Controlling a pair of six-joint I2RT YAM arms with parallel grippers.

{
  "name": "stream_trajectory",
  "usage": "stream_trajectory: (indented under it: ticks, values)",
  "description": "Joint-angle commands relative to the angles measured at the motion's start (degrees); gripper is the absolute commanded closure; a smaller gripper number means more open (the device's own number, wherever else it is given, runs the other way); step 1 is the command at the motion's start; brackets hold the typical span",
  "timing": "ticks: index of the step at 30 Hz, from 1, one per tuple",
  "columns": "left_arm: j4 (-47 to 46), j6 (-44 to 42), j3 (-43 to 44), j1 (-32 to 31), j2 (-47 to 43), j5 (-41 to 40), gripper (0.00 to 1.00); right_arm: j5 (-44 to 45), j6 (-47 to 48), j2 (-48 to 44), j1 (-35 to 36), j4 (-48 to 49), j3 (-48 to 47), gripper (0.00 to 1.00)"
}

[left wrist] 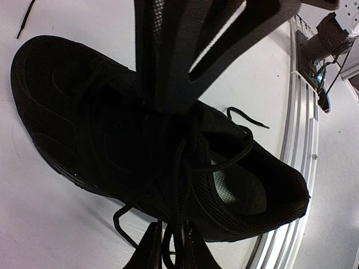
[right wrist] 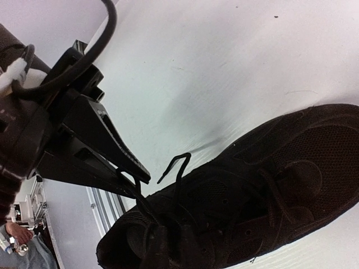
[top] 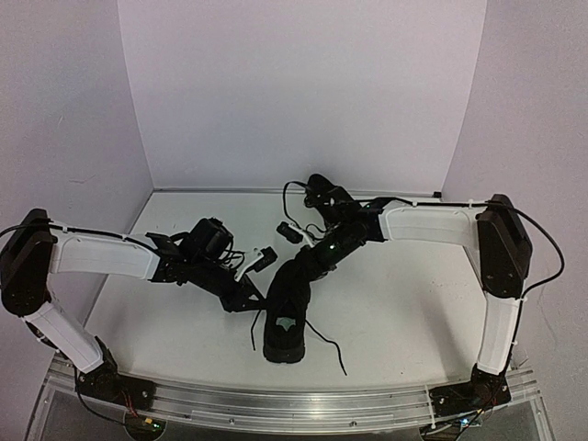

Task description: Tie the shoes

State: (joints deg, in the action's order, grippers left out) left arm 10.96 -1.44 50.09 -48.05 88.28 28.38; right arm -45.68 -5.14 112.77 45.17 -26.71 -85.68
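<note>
One black shoe lies near the front edge, heel toward me; it fills the left wrist view and shows in the right wrist view. My left gripper is at the shoe's left side, shut on a thin black lace that runs between its fingers. My right gripper is over the laced top, its tips closed on the laces there. The right wrist view shows the left gripper pinching a lace. The second shoe lies at the back, behind the right arm.
Loose lace ends trail on the table to the shoe's right and left. The two small black items between the arms are the wrist cameras. A metal rail runs along the near edge, just behind the heel. White walls enclose the table.
</note>
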Motion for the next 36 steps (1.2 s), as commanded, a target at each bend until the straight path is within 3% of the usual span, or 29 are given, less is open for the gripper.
stream_trajectory:
  ticks: [1, 4, 18, 25, 36]
  values:
    - [-1.12, -0.06, 0.60, 0.15, 0.36, -0.10, 0.86, 2.63, 0.42, 0.22, 0.23, -1.87, -3.57, 0.80]
    - [-1.12, -0.06, 0.70, 0.14, 0.55, -0.12, 0.86, 1.69, 0.88, 1.50, 0.35, -2.95, -4.07, 0.73]
    - [-1.09, -0.59, 1.24, 0.15, 1.22, -0.67, 0.86, -0.10, 1.10, 3.16, 1.32, -4.37, -4.07, 0.71]
    - [-1.37, -0.11, 1.06, 0.15, 1.87, -1.14, 0.86, -1.77, 1.98, 1.12, 1.50, -4.40, -4.16, 0.85]
    - [-1.91, 0.12, 1.06, 0.16, 3.10, -1.17, 0.87, -2.26, 2.56, -1.94, 1.51, -4.50, -2.67, 0.94]
